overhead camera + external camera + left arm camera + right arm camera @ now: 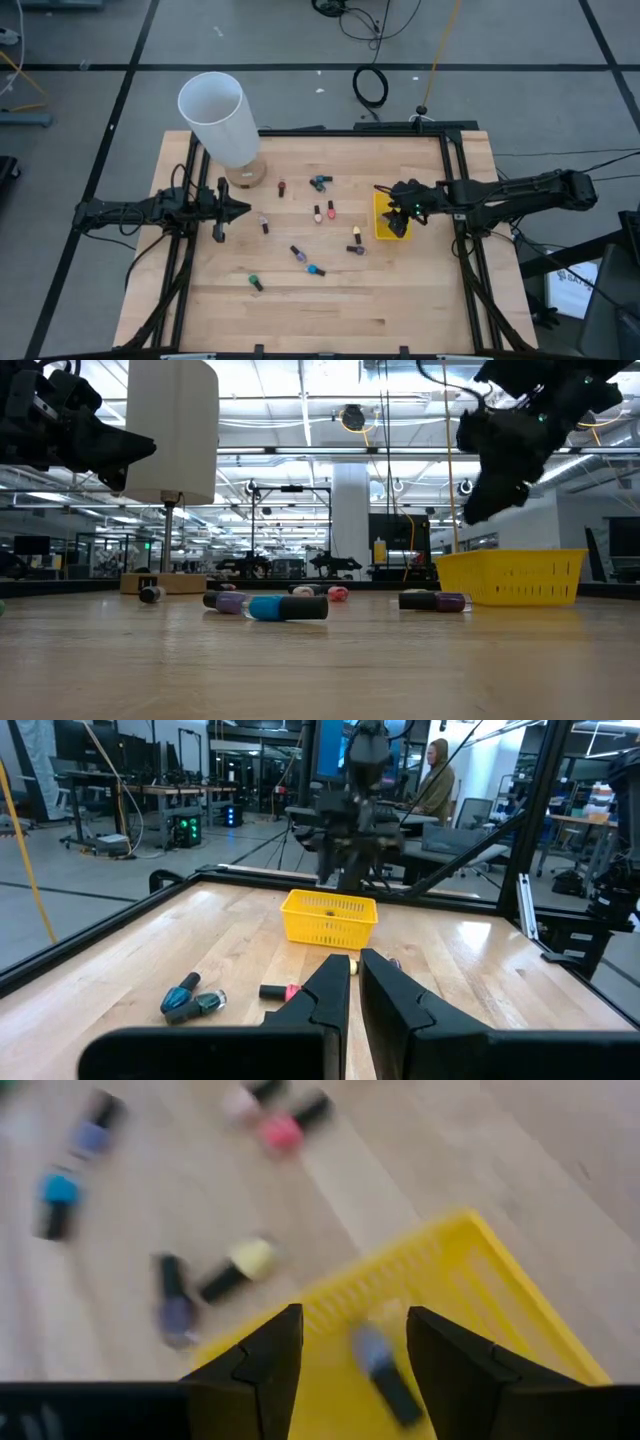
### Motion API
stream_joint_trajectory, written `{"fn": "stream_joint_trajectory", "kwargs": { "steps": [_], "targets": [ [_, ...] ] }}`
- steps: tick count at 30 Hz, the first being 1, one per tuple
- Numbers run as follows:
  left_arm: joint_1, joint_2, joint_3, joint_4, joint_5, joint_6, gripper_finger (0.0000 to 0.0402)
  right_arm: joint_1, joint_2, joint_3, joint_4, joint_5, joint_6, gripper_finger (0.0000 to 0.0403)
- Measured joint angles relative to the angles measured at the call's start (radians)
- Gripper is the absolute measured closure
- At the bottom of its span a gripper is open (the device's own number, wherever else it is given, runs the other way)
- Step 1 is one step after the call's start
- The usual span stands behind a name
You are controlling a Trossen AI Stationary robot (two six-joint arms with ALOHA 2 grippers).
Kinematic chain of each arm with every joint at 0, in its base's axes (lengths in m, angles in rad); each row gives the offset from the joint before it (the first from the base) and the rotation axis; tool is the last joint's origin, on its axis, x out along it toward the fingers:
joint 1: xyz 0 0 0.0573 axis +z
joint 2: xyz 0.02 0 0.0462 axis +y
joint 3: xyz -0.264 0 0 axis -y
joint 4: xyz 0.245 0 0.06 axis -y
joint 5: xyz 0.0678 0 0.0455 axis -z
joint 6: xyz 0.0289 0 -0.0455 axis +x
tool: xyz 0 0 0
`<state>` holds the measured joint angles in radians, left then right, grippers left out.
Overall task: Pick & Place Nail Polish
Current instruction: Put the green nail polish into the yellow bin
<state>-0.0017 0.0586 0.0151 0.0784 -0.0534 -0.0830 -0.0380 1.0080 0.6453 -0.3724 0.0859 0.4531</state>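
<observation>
The right gripper (345, 1345) is open over the yellow bin (520, 1295); a blue nail polish bottle (385, 1370) lies inside.

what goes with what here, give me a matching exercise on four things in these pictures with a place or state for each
Things:
1. right gripper
2. left gripper
3. white cylinder
4. blue nail polish bottle

Places or states:
A. at the table's far left corner
B. shut, at the table's left side
C. open, above the yellow bin
D. inside the yellow bin

Pairs: 1-C, 2-B, 3-A, 4-D
</observation>
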Motion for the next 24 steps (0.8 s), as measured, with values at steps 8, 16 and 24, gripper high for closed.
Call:
{"fn": "stream_joint_trajectory", "kwargs": {
  "steps": [8,16,24],
  "targets": [
    [0.000,0.000,0.000,0.000,0.000,0.000,0.0376,0.074,-0.070,0.000,0.200,-0.141,-0.137,0.0257],
    [0.000,0.000,0.000,0.000,0.000,0.000,0.0376,0.251,-0.070,0.000,0.300,-0.137,-0.340,0.0274],
    [0.000,0.000,0.000,0.000,0.000,0.000,0.0376,0.380,-0.071,-0.056,0.491,-0.138,-0.420,0.0301]
  ]
}}
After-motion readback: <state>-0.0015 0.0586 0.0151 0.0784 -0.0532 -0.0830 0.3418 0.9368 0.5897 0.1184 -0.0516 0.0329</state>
